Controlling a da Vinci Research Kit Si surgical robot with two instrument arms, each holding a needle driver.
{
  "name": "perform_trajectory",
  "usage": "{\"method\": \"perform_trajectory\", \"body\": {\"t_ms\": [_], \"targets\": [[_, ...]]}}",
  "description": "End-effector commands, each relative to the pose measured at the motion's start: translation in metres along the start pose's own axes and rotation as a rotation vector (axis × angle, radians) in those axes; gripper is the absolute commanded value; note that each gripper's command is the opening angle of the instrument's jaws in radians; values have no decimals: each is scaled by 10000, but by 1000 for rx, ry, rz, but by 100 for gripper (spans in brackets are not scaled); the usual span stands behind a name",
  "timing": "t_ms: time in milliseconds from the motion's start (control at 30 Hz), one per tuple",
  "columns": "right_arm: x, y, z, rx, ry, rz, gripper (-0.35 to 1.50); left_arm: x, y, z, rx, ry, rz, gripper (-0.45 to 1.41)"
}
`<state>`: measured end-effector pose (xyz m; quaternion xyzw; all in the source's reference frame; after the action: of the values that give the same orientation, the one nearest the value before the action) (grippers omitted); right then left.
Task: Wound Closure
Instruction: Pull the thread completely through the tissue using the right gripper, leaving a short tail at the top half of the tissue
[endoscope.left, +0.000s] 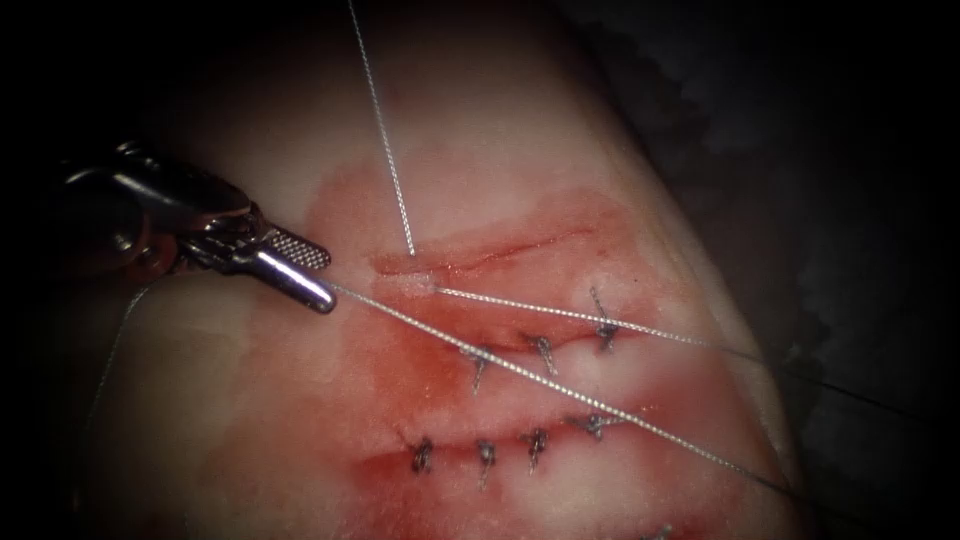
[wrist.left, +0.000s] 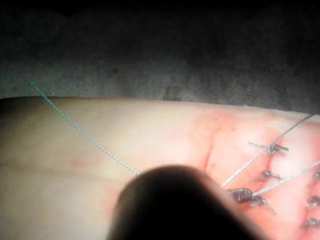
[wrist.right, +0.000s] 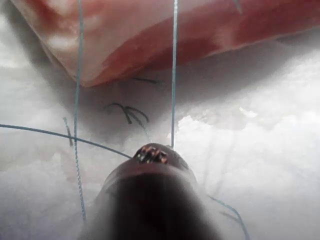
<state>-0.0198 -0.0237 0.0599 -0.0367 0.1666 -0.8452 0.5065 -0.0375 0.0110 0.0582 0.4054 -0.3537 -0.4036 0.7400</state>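
On the left of the endoscope view, the left tool (endoscope.left: 300, 268) lies over the tissue (endoscope.left: 520, 130), its jaws slightly parted, with a thread (endoscope.left: 560, 388) starting at its tip and running taut down and right across two rows of finished stitches (endoscope.left: 480, 455). Two more strands leave a point at the left end of the open cut (endoscope.left: 490, 258): one rises steeply, one runs right past the stitches. Red fluid (endoscope.left: 400, 370) stains the tissue around the cuts.

In the left wrist view, the dark tool (wrist.left: 175, 205) blocks all but the tips of its own jaws; thread reaches it from both sides.

In the right wrist view, the right tool (wrist.right: 151, 154) sits off the tissue; whether its jaws pinch the thread (wrist.right: 174, 75) there I cannot tell. The needle I cannot make out.
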Motion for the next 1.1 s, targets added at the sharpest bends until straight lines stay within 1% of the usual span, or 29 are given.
{"method": "perform_trajectory", "body": {"t_ms": [33, 167, 467, 733, 833, 867, 900, 933, 967, 1000, 1033, 1067, 1100], "targets": [[13, 0, 11, 6, 7, 4, -35, -8, 4, 5, 0, -3, 3, 68], [29, -12, 13, 11, 15, 19, -35, -8, 4, 5, -1, -4, 3, 68], [54, -38, 18, 37, 36, 42, -35, -8, 4, 5, -2, -4, 2, 68], [69, -45, 24, 44, 45, 53, -35, -8, 4, 5, -2, -5, 2, 68], [70, -43, 25, 44, 50, 59, -35, -8, 4, 5, -2, -5, 2, 68], [67, -40, 23, 52, 21, 64, -35, -8, 4, 5, -2, -5, 2, 68], [63, -36, 21, 58, -32, 75, -35, -8, 4, 5, -2, -5, 1, 68], [58, -33, 17, 61, -95, 16, 14, -8, 4, 5, -2, -5, 1, 68], [51, -28, 9, 62, -172, -82, 68, -9, 3, 4, -2, -5, 12, 66], [39, -22, -7, 52, -257, -144, 99, -12, 2, 3, -2, -6, 26, 63], [30, -18, -19, 40, -287, -145, 99, -20, 0, 1, -6, -12, 36, 61], [18, -12, -34, 30, -287, -127, 104, -27, -4, 0, -12, -15, 46, 61], [3, -5, -49, 29, -272, -104, 104, -34, -8, -3, -13, -26, 55, 61]]}}
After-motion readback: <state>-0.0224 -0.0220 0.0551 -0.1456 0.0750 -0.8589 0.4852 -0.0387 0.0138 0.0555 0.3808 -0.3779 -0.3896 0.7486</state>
